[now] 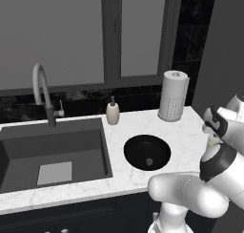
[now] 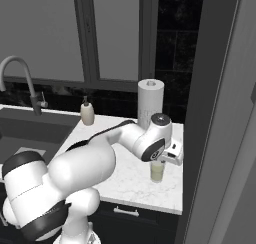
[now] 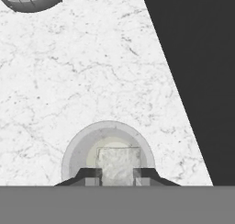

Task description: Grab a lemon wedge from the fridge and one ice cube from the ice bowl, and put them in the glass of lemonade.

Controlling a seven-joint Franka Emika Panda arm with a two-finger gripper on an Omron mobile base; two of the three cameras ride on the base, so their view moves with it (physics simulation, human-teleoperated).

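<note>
The hand (image 3: 117, 176) grips an ice cube (image 3: 118, 165) directly above the glass of lemonade (image 3: 108, 149). The glass stands on the marble bench (image 3: 92, 71).

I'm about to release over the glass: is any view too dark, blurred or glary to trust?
Hand view: evenly lit and sharp, the ice cube between the fingertips reads clearly over the glass of lemonade, no glare. Right base view: glass visible, but the arm crowds it and the fridge side is dim. Left base view: flat light, soft rendering; the ice bowl interior is near black, though a cube shows.
</note>
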